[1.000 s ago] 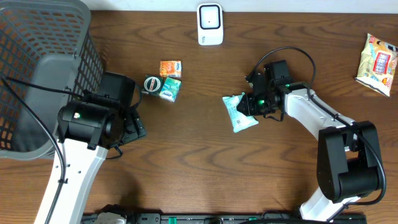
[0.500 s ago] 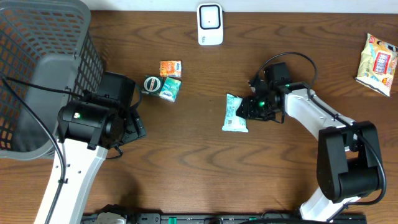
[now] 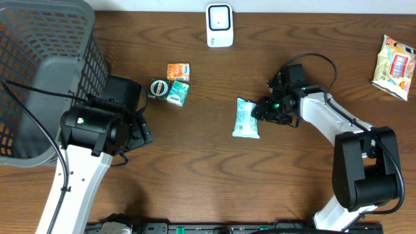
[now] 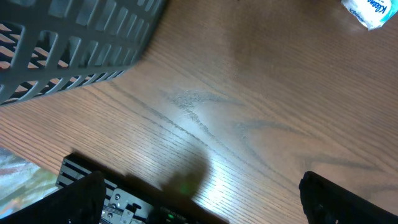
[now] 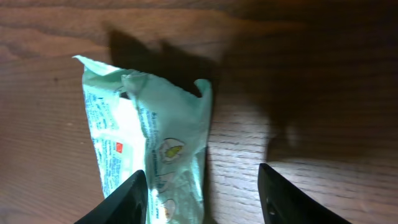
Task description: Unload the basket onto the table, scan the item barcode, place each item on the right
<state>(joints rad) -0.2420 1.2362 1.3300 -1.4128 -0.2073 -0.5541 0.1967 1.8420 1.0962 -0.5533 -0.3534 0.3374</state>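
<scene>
Green packet (image 3: 246,118) lies flat on the table (image 3: 195,169), below and slightly right of the scanner (image 3: 220,25). Print too small to read. Right gripper (image 3: 261,112) low at its right edge, jaws apart, not clamped. Left gripper (image 4: 208,199) far lower-left of scanner, jaws wide apart, empty.

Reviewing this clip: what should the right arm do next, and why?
Probably close the right gripper on the pouch's near end. Its jaws stand open there with nothing held, the pouch lies on the table, and the scanner stands well away by the far edge.
</scene>
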